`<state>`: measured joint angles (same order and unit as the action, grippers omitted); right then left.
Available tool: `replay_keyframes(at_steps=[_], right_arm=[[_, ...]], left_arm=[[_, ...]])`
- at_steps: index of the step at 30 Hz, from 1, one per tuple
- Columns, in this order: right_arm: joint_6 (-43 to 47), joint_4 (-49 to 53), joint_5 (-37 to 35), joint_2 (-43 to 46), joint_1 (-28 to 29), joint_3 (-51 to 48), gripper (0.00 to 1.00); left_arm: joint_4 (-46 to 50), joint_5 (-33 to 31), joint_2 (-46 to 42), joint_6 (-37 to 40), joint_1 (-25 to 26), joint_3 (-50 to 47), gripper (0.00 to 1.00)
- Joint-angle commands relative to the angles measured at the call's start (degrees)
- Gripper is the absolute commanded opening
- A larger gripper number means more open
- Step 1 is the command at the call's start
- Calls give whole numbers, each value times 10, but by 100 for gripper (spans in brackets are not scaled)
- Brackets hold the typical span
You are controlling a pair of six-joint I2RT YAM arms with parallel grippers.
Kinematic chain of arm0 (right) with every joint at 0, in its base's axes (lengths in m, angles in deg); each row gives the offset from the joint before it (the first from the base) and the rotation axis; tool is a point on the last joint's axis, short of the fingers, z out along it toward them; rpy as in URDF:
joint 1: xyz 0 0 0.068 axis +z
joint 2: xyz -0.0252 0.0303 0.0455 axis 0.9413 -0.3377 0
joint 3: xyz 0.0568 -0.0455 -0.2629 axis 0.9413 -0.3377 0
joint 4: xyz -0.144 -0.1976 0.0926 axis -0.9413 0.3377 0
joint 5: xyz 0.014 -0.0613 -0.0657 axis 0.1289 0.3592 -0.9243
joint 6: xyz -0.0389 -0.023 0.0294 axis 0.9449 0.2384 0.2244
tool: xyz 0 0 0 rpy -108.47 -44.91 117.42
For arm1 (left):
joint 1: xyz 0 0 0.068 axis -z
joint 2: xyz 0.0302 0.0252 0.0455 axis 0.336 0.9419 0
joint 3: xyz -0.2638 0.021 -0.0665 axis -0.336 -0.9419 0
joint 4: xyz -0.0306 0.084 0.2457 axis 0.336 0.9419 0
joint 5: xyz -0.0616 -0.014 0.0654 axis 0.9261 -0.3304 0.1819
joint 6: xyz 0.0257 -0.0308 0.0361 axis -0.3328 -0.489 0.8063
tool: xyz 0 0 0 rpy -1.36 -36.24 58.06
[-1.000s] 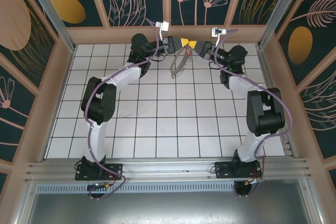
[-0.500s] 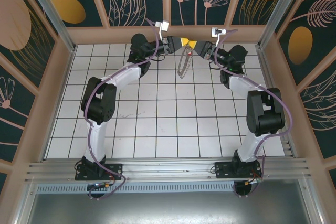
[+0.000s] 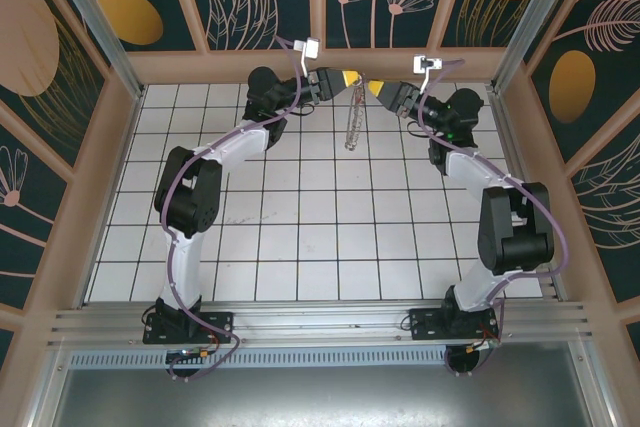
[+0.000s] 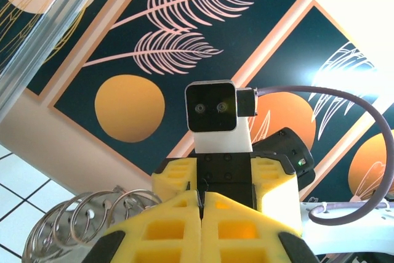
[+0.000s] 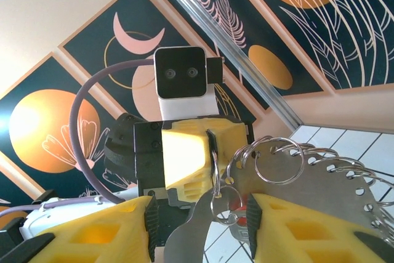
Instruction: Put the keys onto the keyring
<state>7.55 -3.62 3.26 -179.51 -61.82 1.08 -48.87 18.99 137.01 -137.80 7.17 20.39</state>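
Top external: left gripper [image 3: 348,79] is clamping the keyring's [image 3: 351,119] top, the hoop hanging over the far tiles; right gripper [image 3: 375,87] is waiting just beside it, jaws apart, with a red key [image 5: 241,217] showing between them in the right wrist view.

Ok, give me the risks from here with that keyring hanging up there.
1. The keyring hangs from the left gripper alone, pinched at its top edge; it could swing or slip out.
2. The right gripper stands open close beside it; on closing, it may snag the metal loops or bump the left gripper.
3. The red key barely shows among the loops; whether it is threaded cannot be told, so it might drop.
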Motion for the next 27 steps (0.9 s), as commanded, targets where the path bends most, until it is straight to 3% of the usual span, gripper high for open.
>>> replay_keyframes(at_steps=[1,18,27], right_arm=[[20,-10,15,12,1,-13,46],[27,1,16,-27,31,24,46],[25,-9,18,-20,38,3,1]], left_arm=[[-60,-5,-20,-23,2,1,0],[-84,-11,-18,-48,2,7,0],[-84,-15,-18,-47,2,8,0]])
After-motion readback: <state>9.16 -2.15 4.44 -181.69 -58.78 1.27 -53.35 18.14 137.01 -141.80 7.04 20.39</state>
